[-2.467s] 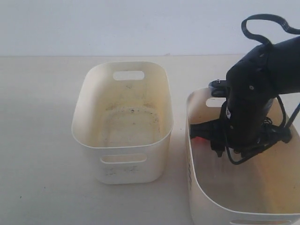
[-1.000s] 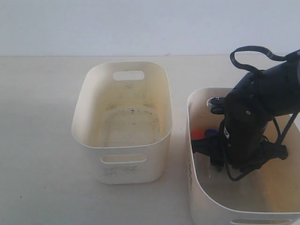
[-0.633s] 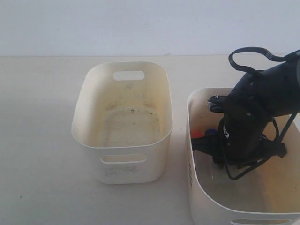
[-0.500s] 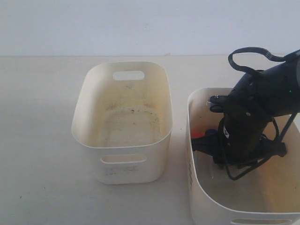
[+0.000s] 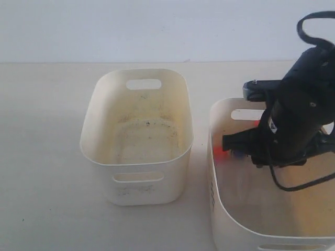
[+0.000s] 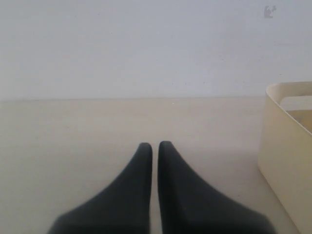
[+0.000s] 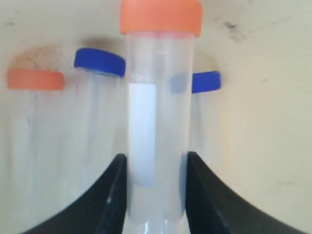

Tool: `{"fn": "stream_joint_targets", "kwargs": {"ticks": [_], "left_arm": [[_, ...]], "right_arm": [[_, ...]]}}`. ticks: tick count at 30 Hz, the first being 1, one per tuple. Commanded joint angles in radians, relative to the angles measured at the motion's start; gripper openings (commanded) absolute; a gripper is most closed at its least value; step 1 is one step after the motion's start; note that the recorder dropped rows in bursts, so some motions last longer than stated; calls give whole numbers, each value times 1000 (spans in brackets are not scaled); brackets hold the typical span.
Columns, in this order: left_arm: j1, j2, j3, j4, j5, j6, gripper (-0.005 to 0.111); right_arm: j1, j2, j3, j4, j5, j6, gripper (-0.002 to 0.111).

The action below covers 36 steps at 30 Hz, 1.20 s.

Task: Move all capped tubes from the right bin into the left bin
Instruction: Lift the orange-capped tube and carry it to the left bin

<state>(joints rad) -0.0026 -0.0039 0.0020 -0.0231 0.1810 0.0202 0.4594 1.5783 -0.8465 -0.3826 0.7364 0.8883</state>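
Observation:
My right gripper is shut on a clear tube with an orange-red cap, held by its body with the cap pointing away from the fingers. Behind it in the right wrist view lie one more orange-capped tube and two blue-capped tubes against the bin floor. In the exterior view the right gripper hangs inside the right bin, with an orange-red cap showing at its tip. The left bin with its speckled floor holds no tubes. My left gripper is shut on nothing, over the table.
The left wrist view shows a corner of a cream bin beside the left gripper. The right arm's black body and cables cover much of the right bin's inside. The two bins stand close together on a pale table.
The right arm has risen and shifted right and back inside the right bin, carrying the orange-capped tube. The bins have not moved.

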Motion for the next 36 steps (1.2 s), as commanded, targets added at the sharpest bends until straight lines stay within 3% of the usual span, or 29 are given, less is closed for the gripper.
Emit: {"fn": "stream_joint_targets", "kwargs": {"ticks": [1,10,16,19,26,36], "left_arm": [[-7,4,-2,-3,-7,-4,4],[-7,4,-2,-3,-7,-4,4],[-7,4,-2,-3,-7,-4,4],[-7,4,-2,-3,-7,-4,4],[-7,4,-2,-3,-7,-4,4],[-7,4,-2,-3,-7,-4,4]], "right_arm": [[-8,-95,8,-23,67,-44,0],[-8,-285,8,-2,70,-101,0],[-3,-358,6,145,-40,-231,0],[53,-358,-4,191,-109,-253,0],[190,-261,-142,210,-219,-225,0],[249,-6,-346,223,-224,-246,0]]}}
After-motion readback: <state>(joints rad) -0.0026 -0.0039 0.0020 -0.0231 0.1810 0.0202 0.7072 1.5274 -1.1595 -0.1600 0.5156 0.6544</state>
